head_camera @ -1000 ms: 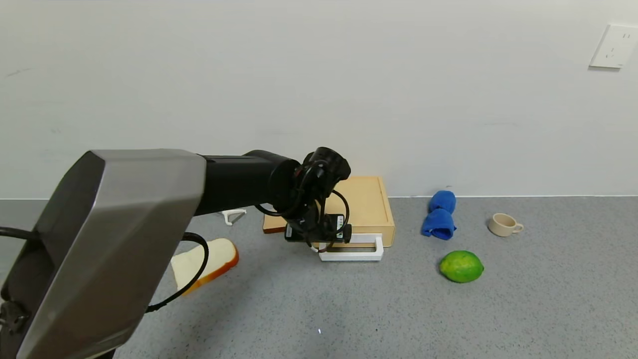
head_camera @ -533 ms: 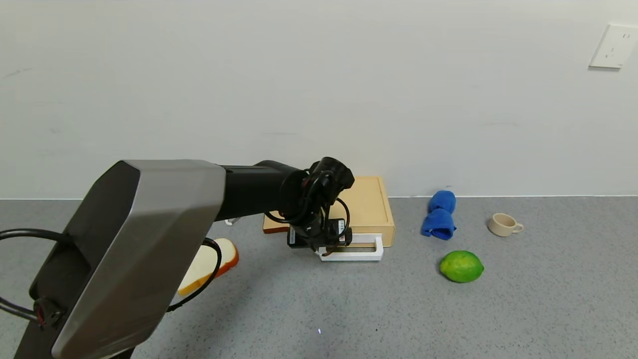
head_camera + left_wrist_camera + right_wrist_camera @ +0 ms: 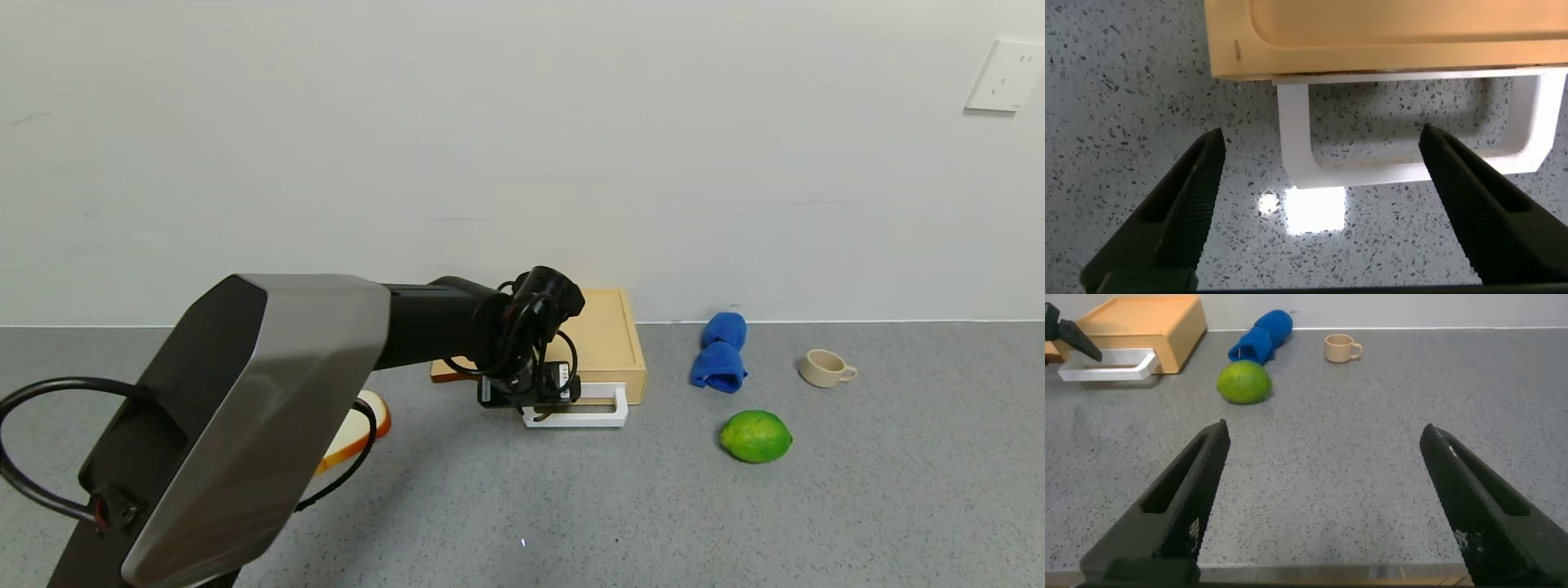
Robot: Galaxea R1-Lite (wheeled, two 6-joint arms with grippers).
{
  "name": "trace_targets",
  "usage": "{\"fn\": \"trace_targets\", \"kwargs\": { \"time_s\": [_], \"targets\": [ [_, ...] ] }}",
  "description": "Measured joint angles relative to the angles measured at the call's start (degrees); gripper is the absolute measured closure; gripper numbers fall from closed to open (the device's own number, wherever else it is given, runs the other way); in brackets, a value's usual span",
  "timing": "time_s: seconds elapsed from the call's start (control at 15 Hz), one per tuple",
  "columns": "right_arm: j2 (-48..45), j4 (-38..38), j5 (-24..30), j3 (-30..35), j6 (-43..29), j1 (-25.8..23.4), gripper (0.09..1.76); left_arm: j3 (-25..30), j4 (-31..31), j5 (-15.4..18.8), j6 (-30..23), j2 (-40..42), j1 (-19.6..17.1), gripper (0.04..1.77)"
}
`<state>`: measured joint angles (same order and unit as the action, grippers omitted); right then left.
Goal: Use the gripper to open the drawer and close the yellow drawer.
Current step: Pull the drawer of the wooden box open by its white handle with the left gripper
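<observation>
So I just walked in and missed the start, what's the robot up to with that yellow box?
The left claw is open and hovering just in front of the yellow drawer, its fingers either side of one end of the white loop handle without touching it. The drawer looks shut in its case. The right claw is open and idle over bare counter, away from the drawer. A lime, blue cloth, small cup and bread slice lie untouched nearby.

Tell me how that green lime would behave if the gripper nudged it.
The lime looks rounded and sits free on the flat counter, so it would probably roll. Its smooth, glossy skin may slip against hard fingers. It seems firm, not floppy.
</observation>
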<state>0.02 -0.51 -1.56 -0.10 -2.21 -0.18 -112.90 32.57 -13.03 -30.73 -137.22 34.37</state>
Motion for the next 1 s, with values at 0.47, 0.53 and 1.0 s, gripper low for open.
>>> {"fn": "trace_targets", "kwargs": {
  "time_s": [0.47, 0.53, 1.0],
  "targets": [
    [0.0, 0.0, 0.0, 0.0, 0.0, 0.0, 0.14, 0.0, -0.7, -1.6, 0.4, -1.4, 0.0, 0.09],
    [0.0, 0.0, 0.0, 0.0, 0.0, 0.0, 0.14, 0.0, -0.8, -1.6, 0.4, -1.5, 0.0, 0.09],
    [0.0, 0.0, 0.0, 0.0, 0.0, 0.0, 0.14, 0.3, 0.2, -0.7, 0.0, -2.2, 0.4, 0.09]
  ]
}}
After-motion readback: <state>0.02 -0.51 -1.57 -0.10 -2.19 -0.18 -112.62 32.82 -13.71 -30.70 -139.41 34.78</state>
